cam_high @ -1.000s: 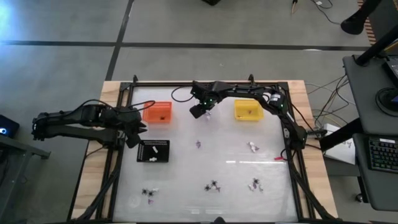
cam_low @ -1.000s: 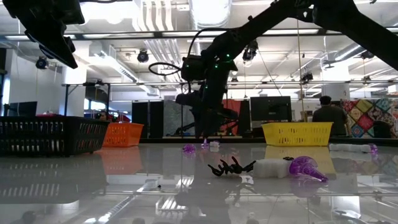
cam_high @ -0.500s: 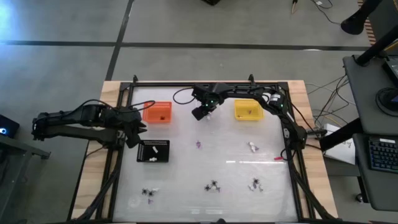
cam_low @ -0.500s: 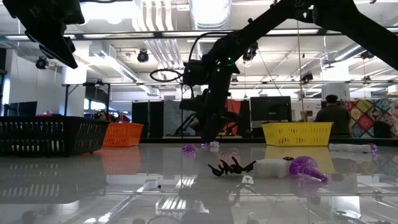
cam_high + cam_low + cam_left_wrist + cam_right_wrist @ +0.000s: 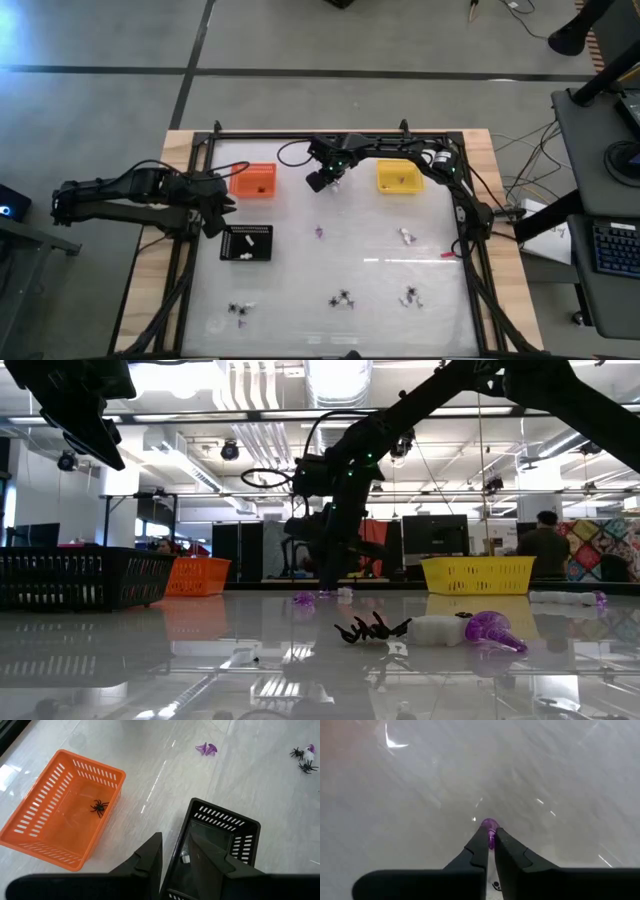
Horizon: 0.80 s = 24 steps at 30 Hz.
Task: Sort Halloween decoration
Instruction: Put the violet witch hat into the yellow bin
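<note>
— Looking down from above, what are you seeing?

— I am reaching my right gripper over the white table, between the orange tray and the yellow tray; my left gripper is waiting at the table's left edge, just beside the black tray; trinkets are lying scattered, a small purple one mid-table, a white one to its right, spider-like black ones along the near side.

— And at table height?

— I am hanging my right arm down near the middle of the far table; a black spider, a white piece and a purple cone are lying close to the camera.

— Your left wrist?

— I am holding those fingers part-way apart over the black tray's edge, gripping nothing; one black spider is sitting inside the orange tray.

— Your right wrist?

— I am holding my fingertips together just above a purple trinket, which is lying below their tips on the white surface.
</note>
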Each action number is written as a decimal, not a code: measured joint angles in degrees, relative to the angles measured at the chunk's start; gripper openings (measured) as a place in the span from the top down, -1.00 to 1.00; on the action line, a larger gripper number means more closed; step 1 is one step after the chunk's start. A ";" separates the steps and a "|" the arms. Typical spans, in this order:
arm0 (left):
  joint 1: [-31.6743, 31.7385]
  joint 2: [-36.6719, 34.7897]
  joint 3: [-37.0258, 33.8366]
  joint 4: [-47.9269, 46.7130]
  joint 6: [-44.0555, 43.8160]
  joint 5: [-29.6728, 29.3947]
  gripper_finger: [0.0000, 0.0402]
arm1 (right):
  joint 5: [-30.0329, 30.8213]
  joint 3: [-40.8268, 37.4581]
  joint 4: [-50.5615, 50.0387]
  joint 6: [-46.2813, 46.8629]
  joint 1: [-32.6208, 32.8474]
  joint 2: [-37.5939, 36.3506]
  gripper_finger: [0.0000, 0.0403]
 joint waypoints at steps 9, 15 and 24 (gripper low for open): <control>0.00 -0.43 0.00 -0.48 0.00 0.00 0.62 | -0.08 -0.04 -3.58 -0.34 0.17 -0.86 0.95; 0.01 -1.13 0.00 -2.15 -0.02 0.00 0.62 | 0.11 -0.04 -7.12 -1.05 0.33 -4.09 0.95; 0.01 -1.68 0.00 -2.32 -0.22 0.00 0.62 | 5.33 -0.29 -14.32 -2.62 0.37 -12.03 0.96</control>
